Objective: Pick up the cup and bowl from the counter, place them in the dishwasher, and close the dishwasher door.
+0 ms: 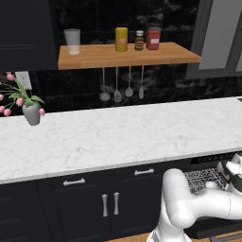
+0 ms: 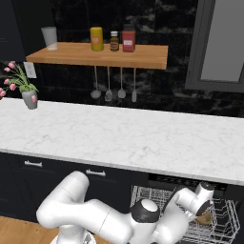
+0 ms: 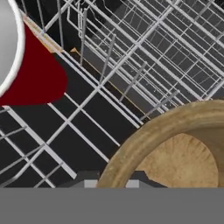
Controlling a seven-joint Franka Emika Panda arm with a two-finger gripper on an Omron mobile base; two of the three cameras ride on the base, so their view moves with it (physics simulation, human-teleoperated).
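Tan wood-look bowl point(image 3: 183, 148) sits close under the hand cam, over the grey wire rack point(image 3: 131, 52) of the dishwasher point(image 2: 190, 183); a bit of it also shows by the hand in the right base view point(image 2: 205, 218). Red cup point(image 3: 30, 74) w/ white inside is in the rack too, upper left of hand view, apart from the bowl. Gripper point(image 2: 202, 209) is low inside the rack area, right by the bowl. Gripper tips point(image 3: 87, 177) barely peek out beside the bowl rim; can't tell if gripper is open, closed or gripping the bowl. White arm point(image 2: 95, 214) bends down from lower left in right base view, reaching to the rack. Dishwasher is open, rack pulled out below the tabletop edge. White marble tabletop point(image 1: 123, 132) carries a grey vase w/ pink flowers point(image 1: 31, 112) at far left. Wooden shelf point(image 1: 127, 54) above holds a clear tumbler point(image 1: 72, 41), yellow jar point(image 1: 121, 39), small brown bottle point(image 1: 139, 40), red canister point(image 1: 153, 38). Utensils point(image 1: 122, 90) hang under the shelf.
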